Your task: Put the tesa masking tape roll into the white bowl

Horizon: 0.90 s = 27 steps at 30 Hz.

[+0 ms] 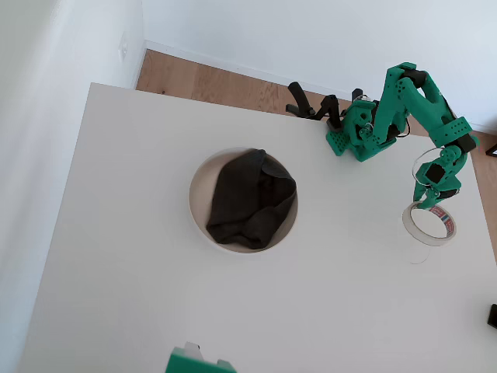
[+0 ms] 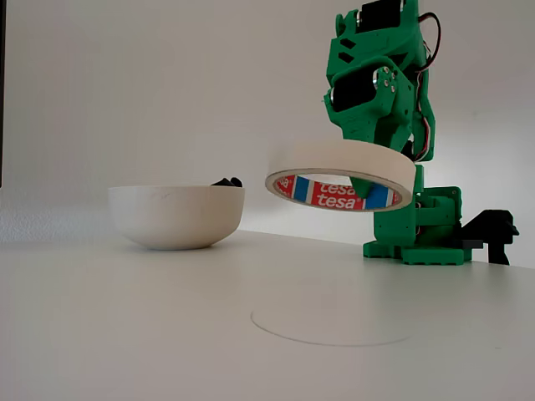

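The tesa masking tape roll (image 1: pixel 429 223) (image 2: pixel 341 174), a cream-white ring with a red-and-blue label inside, hangs tilted above the table at the right. My green gripper (image 1: pixel 429 203) (image 2: pixel 368 167) is shut on its rim from above. In the fixed view the roll floats well clear of the tabletop, to the right of the white bowl (image 2: pixel 175 216). In the overhead view the white bowl (image 1: pixel 199 200) sits mid-table, far left of the roll, with a dark grey cloth (image 1: pixel 250 198) filling most of it.
The arm's green base (image 1: pixel 353 136) (image 2: pixel 418 230) is clamped at the table's back edge. A faint ring mark (image 2: pixel 330 322) lies on the table below the roll. Another green part (image 1: pixel 194 361) sits at the front edge. Bare tabletop separates roll and bowl.
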Tool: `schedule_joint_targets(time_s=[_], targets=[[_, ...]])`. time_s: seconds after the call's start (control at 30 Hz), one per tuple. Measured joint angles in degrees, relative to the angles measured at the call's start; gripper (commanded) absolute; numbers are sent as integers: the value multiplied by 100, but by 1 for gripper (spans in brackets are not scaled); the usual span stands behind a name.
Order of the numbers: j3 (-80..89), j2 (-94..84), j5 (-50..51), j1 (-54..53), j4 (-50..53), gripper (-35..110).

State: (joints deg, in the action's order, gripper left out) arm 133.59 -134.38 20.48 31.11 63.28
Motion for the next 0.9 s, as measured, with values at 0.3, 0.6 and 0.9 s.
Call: schedule_joint_targets(time_s=[0.3,0.6,0.9], targets=[[-1468,-1969,-519,-1617,1591,-8],[-2162,-2241,-1468,-4430,1345,-8],[-2162,-633,-1714,-7102,-360,-8]])
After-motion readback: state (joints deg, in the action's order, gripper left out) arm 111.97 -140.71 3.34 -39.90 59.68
